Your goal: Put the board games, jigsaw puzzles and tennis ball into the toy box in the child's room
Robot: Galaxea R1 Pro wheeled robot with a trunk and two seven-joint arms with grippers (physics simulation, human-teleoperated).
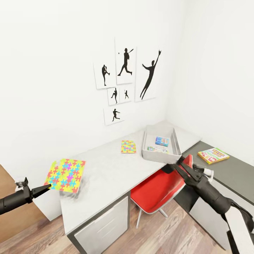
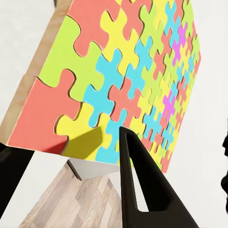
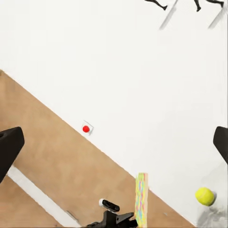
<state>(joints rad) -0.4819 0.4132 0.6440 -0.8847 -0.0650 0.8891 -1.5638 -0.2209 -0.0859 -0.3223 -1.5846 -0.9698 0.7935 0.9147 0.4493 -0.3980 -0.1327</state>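
Observation:
My left gripper (image 1: pixel 47 187) is shut on the corner of a multicoloured jigsaw puzzle (image 1: pixel 66 175), which hangs tilted just above the table's (image 1: pixel 106 176) left end. The left wrist view has the puzzle (image 2: pixel 123 80) close up, with one finger (image 2: pixel 135 185) across its face. A second jigsaw puzzle (image 1: pixel 128 146) lies flat mid-table. The grey toy box (image 1: pixel 150 155) holds a blue board game (image 1: pixel 162 141) and a pale one (image 1: pixel 158 149). A yellow-green board game (image 1: pixel 213 155) lies on the dark cabinet top. My right gripper (image 1: pixel 173 166) is open beside the toy box. The right wrist view shows the tennis ball (image 3: pixel 204 196).
A red chair (image 1: pixel 158 192) stands tucked under the table, right below my right gripper. Black athlete posters (image 1: pixel 125 81) hang on the white wall. Grey drawers (image 1: pixel 102 225) sit under the table's left end, over a wood-plank floor (image 1: pixel 158 236).

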